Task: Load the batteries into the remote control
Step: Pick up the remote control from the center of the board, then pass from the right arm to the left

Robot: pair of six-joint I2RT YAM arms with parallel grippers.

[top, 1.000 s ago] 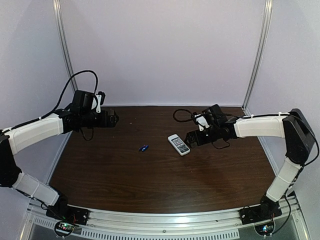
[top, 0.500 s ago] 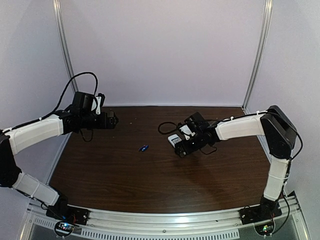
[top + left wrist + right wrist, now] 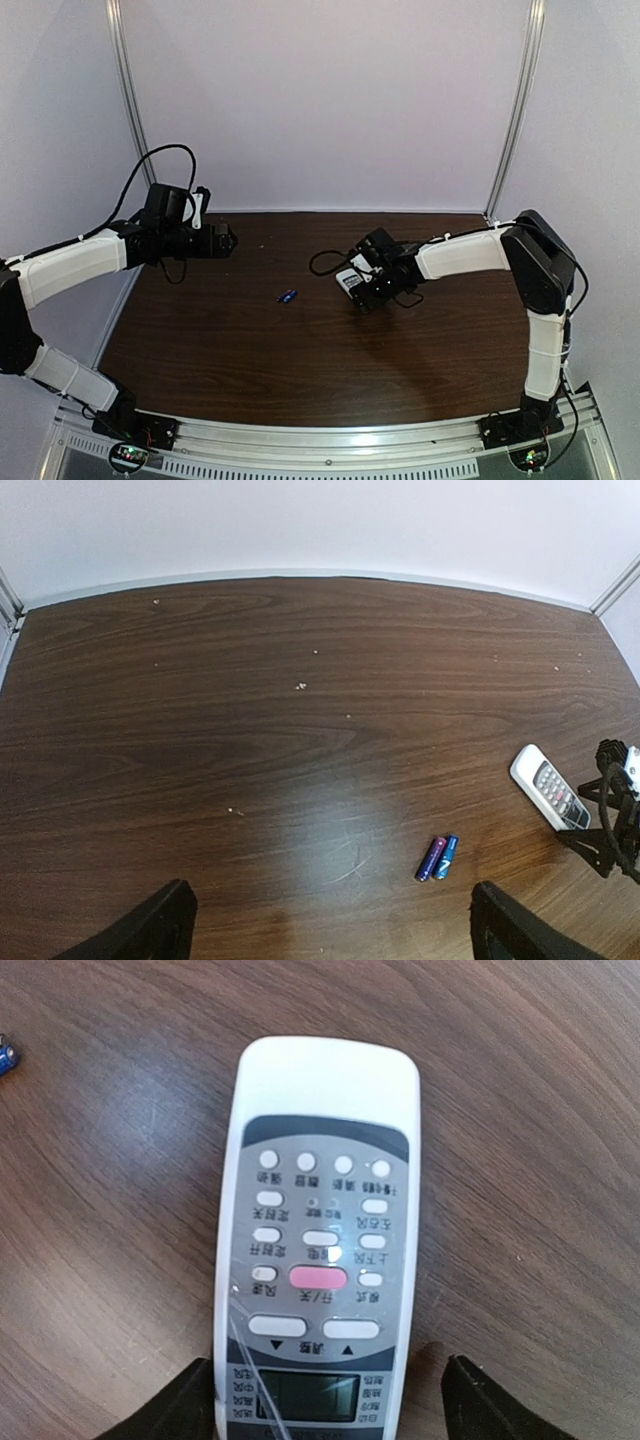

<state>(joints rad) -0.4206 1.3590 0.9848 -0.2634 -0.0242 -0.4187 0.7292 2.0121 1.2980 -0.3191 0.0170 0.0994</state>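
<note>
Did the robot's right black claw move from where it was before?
Yes. The right gripper slid left, toward the two small blue cylindrical batteries, and now sits over the white rectangular plastic remote control.

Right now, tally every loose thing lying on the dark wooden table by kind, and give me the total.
Small bluish cylindrical batteries: 2
White rectangular plastic remote control, button face up: 1
Total: 3
</note>
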